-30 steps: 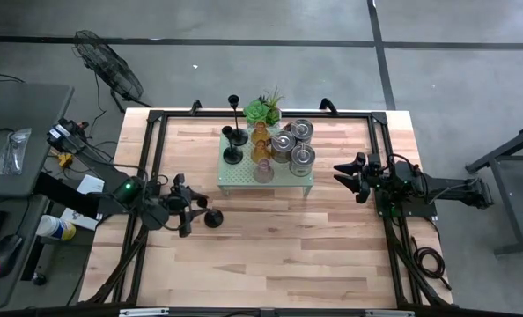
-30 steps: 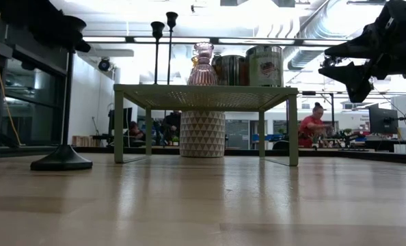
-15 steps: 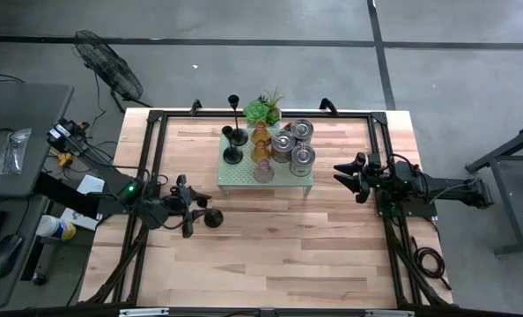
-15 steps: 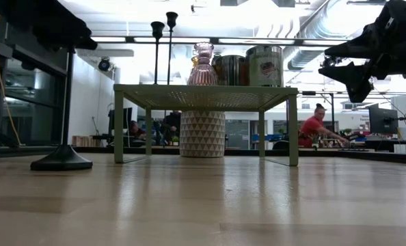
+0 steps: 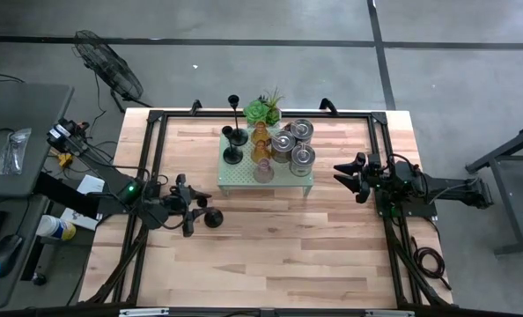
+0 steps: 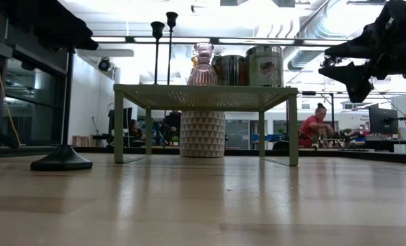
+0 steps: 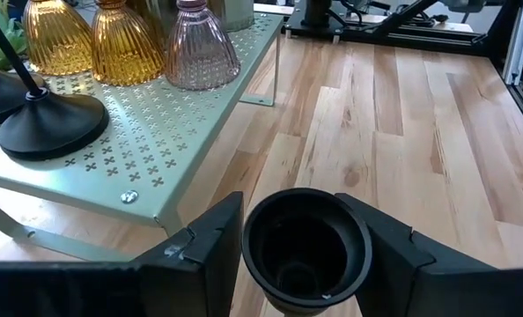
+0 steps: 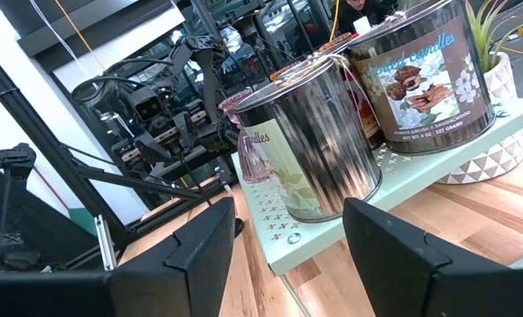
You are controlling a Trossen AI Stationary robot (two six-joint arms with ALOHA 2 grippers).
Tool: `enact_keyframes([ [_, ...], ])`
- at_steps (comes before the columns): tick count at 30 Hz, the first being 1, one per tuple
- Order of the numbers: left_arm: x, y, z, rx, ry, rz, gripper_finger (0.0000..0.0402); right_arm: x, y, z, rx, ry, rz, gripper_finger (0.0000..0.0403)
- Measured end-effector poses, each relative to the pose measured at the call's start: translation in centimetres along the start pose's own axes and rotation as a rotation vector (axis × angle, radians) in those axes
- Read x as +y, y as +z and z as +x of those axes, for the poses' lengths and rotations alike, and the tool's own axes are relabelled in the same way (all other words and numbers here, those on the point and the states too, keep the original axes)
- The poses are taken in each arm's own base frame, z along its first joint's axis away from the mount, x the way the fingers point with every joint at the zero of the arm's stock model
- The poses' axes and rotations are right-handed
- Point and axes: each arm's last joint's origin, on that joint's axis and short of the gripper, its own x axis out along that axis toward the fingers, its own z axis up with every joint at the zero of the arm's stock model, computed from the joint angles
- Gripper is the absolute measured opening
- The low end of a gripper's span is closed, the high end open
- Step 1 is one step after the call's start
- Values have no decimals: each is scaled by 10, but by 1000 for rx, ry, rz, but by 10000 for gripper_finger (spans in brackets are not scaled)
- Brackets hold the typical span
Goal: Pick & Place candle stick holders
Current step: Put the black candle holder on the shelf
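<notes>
Picking step: left gripper (image 7: 305,255) part open around black candle stick holder (image 7: 305,246), base on table (image 5: 270,255) beside green stand (image 5: 235,180). Next probably grasp. Right gripper (image 8: 288,255) open, empty.

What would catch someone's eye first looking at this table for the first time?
Probably the pale green stand at the table's far middle, crowded with amber glass holders, silvery tins and black stick holders. Next, the left gripper at the near left, around a black holder's cup.
</notes>
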Motion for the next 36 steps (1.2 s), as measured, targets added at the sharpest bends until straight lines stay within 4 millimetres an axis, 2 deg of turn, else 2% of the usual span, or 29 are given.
enact_keyframes([
  [13,0,0,0,1,-2,-5,167,0,0,0,0,0,0,206],
  [21,-1,0,0,10,-19,-4,105,0,0,0,0,0,0,206],
  [28,-1,1,0,3,-26,-15,106,0,0,0,0,0,0,206],
  [32,-3,9,-1,-40,-22,-49,103,0,0,0,0,0,0,206],
  [36,-7,29,-7,-87,-22,-68,99,0,0,0,0,0,0,206],
])
